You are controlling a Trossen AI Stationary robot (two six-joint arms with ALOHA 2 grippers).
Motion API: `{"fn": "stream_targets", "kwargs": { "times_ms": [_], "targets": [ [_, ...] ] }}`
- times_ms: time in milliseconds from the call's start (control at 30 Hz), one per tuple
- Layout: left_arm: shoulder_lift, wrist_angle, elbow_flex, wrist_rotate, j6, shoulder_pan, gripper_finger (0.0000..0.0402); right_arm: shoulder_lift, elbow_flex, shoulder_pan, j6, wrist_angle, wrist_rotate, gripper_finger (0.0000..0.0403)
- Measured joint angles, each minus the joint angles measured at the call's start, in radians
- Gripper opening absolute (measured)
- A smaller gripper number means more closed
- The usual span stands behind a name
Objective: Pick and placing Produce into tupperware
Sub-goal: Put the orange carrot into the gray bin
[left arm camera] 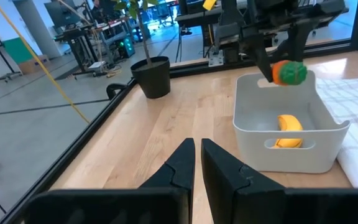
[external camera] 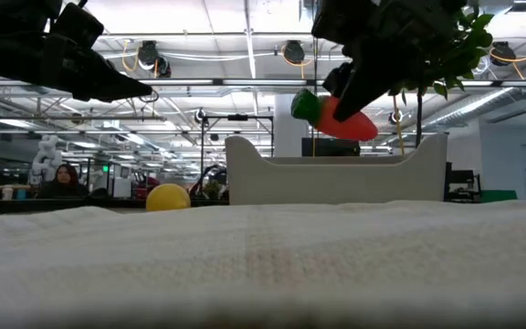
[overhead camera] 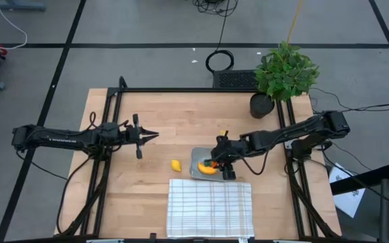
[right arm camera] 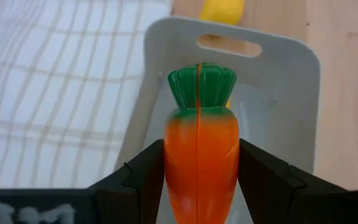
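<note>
The grey tupperware tub (overhead camera: 198, 156) stands on the wooden table just beyond a white grid cloth, with the yellow banana (left arm camera: 289, 127) lying inside it. A round yellow lemon (overhead camera: 175, 164) rests on the table left of the tub. My right gripper (right arm camera: 201, 158) hovers over the tub, shut on the orange carrot (external camera: 338, 119), which has a green top. At the table's left, well apart from the produce, my left gripper (left arm camera: 197, 163) hangs shut in the air with nothing in it. My right gripper pinches the carrot's orange body (right arm camera: 201, 168) between its two fingers (right arm camera: 143, 177), one on each side. The fingers slant down from the table's right and lie along the carrot. The green top (right arm camera: 202, 87) sticks out past the fingertips. The carrot hangs clear above the tub's inside.
The white grid-patterned cloth (overhead camera: 210, 208) lies at the table's near edge, touching the tub's near side. A leafy potted plant (overhead camera: 286, 71) stands at the far right corner. Bare wood stretches between my left gripper and the lemon.
</note>
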Motion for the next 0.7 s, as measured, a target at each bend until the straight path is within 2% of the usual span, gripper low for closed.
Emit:
{"fn": "stream_targets", "kwargs": {
  "times_ms": [500,700],
  "targets": [
    [0.000,0.001,0.000,0.010,-0.002,0.000,0.0033,0.001,-0.187,-0.012,0.112,0.230,0.020,0.0173],
    [0.000,0.001,0.000,0.010,-0.003,0.000,0.0033,0.000,-0.219,-0.033,0.126,0.264,0.024,0.0173]
  ]
}}
